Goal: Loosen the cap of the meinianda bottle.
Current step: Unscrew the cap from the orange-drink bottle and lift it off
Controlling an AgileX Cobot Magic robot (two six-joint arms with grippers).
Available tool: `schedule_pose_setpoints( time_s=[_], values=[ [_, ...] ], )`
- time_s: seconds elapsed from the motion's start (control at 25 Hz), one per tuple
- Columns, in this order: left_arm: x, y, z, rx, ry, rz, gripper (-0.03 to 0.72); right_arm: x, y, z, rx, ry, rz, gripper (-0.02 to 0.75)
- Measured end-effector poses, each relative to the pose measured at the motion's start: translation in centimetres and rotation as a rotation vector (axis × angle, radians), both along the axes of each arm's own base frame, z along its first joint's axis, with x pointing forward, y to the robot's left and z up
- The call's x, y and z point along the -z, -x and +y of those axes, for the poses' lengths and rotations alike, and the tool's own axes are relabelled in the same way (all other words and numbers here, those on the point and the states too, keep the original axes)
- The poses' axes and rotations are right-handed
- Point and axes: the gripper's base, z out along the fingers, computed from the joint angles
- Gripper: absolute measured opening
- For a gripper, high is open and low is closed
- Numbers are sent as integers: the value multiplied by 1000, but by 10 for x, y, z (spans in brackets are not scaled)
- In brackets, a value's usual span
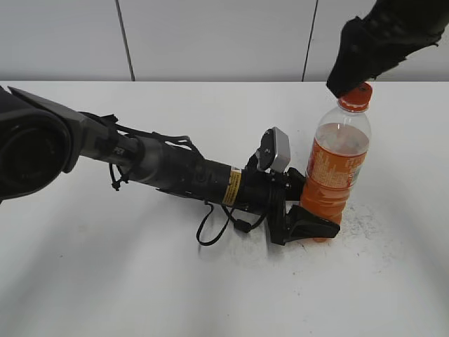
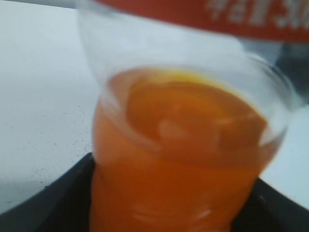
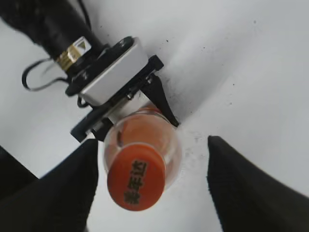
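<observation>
A clear plastic meinianda bottle (image 1: 337, 168) of orange drink stands upright on a white table (image 1: 140, 281), toward the right side of the scene. Its orange wrap-around label sits around the middle, and the upper part above the drink is clear. The left arm lies low across the table from the left, and the left gripper (image 1: 309, 223) is clamped around the ribbed lower body of the bottle, one black finger on either side near the base. In the left wrist view the bottle (image 2: 183, 159) fills the frame, blurred and very close, with dark finger edges at the bottom corners. The orange cap (image 1: 356, 93) is on the bottle's neck. The right gripper (image 1: 351, 83) comes down from the upper right and reaches the cap. In the right wrist view the cap (image 3: 136, 178) shows from above, with dark characters printed on top; the right gripper's two black fingers (image 3: 246, 188) stand spread wide, one on each side of it, not touching it.
</observation>
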Motion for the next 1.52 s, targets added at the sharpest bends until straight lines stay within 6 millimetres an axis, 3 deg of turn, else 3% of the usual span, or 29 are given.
schedule_pose_setpoints(
  time_s=[0.08, 0.2, 0.44, 0.68, 0.84, 1.04, 1.12, 1.36, 1.52],
  values=[
    [0, 0, 0, 0, 0, 0, 554, 0, -1, 0, 188, -57, 58, 559],
    [0, 0, 0, 1, 0, -1, 554, 0, 0, 0, 367, -106, 129, 527],
    [0, 0, 0, 2, -1, -1, 554, 1, 4, -1, 418, -100, 187, 337],
    [0, 0, 0, 2, 0, -2, 554, 1, 4, -1, 360, -88, 170, 262],
    [0, 0, 0, 2, -1, -2, 554, 1, 4, -1, 161, -35, 103, 262],
    [0, 0, 0, 3, -1, -2, 554, 1, 4, 0, -268, 71, -46, 261],
    [0, 0, 0, 4, -2, -3, 554, 1, 4, 1, -360, 86, -76, 261],
    [0, 0, 0, 7, -3, -5, 554, 0, 5, 2, -319, 57, -56, 286],
    [0, 1, 0, 8, -4, -6, 554, 0, 1, 3, -40, -28, 3, 472]
  ],
)
